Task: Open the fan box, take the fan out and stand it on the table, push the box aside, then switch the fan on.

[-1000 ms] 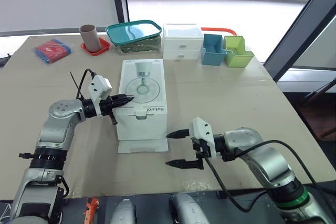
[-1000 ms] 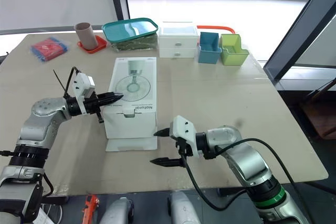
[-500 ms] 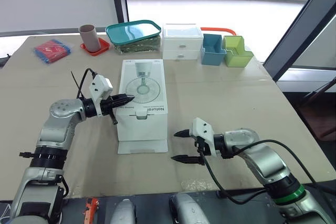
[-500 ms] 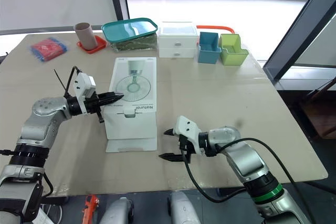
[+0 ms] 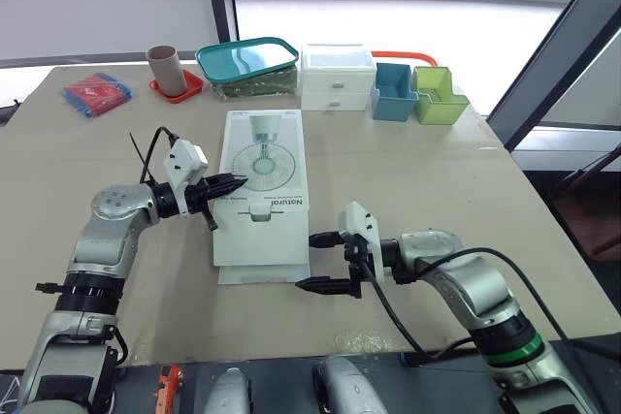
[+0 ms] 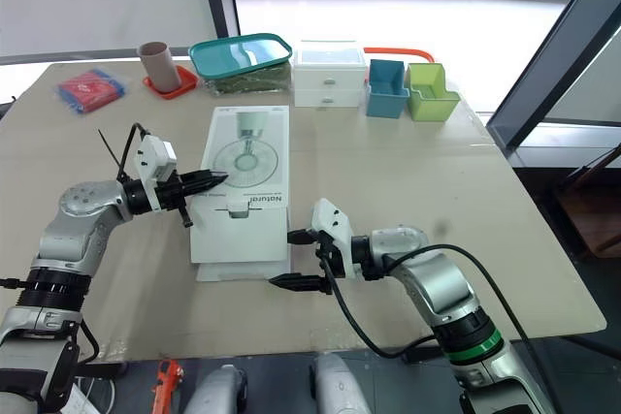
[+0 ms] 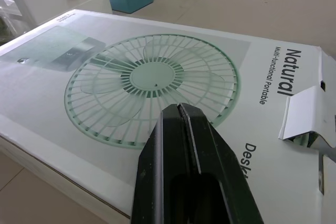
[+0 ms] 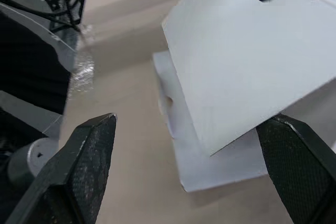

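Note:
The white fan box [image 5: 260, 191] lies flat in the middle of the table, a fan drawing on its top, and its front flap [image 5: 262, 271] is folded down onto the table. My left gripper [image 5: 237, 181] is shut, its tips resting on the near left part of the box top; in the left wrist view the closed fingers [image 7: 184, 150] lie over the drawing beside a slightly raised tab [image 7: 307, 114]. My right gripper [image 5: 305, 261] stands open at the box's front right corner, just above the table. In the right wrist view its fingers [image 8: 86, 156] straddle the box's front face [image 8: 247, 72].
Along the far edge stand a brown cup on a red coaster [image 5: 165, 69], a teal lidded container [image 5: 247, 63], a white drawer unit [image 5: 337, 77], a blue bin [image 5: 393, 91] and a green bin [image 5: 439, 96]. A red and blue packet [image 5: 95, 94] lies far left.
My right gripper has moved left along the table to the box's front right corner, still open. The left gripper and the box have stayed put.

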Action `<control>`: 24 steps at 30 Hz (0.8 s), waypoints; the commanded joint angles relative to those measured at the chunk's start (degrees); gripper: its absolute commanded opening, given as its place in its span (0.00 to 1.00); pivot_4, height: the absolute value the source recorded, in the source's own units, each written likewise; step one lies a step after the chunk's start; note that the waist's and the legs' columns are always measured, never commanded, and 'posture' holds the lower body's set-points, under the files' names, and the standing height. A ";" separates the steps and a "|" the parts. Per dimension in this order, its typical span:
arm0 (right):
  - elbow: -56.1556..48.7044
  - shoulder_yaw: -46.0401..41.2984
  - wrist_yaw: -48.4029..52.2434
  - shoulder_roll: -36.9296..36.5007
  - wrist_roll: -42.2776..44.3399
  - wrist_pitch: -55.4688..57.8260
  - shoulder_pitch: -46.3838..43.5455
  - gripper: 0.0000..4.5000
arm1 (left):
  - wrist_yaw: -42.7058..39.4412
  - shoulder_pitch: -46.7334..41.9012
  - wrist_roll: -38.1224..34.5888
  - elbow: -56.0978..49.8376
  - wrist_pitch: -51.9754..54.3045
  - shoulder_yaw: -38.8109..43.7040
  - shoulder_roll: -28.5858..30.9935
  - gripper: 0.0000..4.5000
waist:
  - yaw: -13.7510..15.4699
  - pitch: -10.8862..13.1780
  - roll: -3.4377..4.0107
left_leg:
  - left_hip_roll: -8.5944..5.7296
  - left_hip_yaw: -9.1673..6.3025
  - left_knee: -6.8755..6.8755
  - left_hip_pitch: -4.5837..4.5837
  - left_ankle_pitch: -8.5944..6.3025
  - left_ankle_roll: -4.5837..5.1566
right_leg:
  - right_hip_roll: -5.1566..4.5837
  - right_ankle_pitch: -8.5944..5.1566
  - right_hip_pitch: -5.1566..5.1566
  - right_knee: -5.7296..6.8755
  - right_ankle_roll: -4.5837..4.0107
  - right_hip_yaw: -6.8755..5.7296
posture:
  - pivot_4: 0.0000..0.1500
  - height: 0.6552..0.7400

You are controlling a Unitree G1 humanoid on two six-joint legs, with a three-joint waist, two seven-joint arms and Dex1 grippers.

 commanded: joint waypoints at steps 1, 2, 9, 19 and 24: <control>-3.68 -2.38 1.06 -1.06 2.73 0.51 0.33 0.93 | -1.15 0.80 0.71 0.81 0.60 0.41 1.91 0.00 | -0.01 0.00 0.00 | 0.00 0.00 0.00 0.00 0.00 0.00 | 0.00 0.00 0.00 0.00 0.00 0.00 | 1.00 1.00; -4.20 -2.66 1.23 -1.17 3.43 0.76 0.58 0.93 | -1.42 0.64 0.77 1.12 0.60 0.47 2.32 0.00 | -0.03 0.00 0.00 | 0.00 0.00 0.00 0.00 0.00 0.00 | 0.00 0.00 0.00 0.00 0.00 0.00 | 1.00 1.00; -6.47 -4.76 0.39 -0.75 7.70 2.71 0.62 0.93 | -4.51 -0.86 -0.36 1.58 1.84 0.87 4.98 0.00 | -0.05 0.00 0.00 | 0.01 0.00 0.00 0.00 0.00 0.00 | 0.01 -0.01 0.00 0.00 0.01 0.00 | 1.00 1.00; -4.93 -9.65 -4.50 3.51 13.80 6.17 -2.24 0.93 | -8.05 -0.66 -1.38 1.45 2.85 0.39 5.76 0.00 | -0.12 0.00 0.00 | 0.03 0.00 -0.01 0.00 0.00 0.00 | 0.03 0.00 -0.01 0.00 0.00 -0.01 | 1.00 1.00; -3.40 -12.18 -7.50 5.74 16.68 8.59 -4.13 0.93 | -8.69 -0.02 -1.77 0.52 3.38 0.57 6.34 0.00 | -0.08 0.00 0.00 | 0.03 -0.01 -0.01 -0.02 0.00 0.00 | 0.02 -0.01 -0.01 0.00 0.01 -0.01 | 1.00 1.00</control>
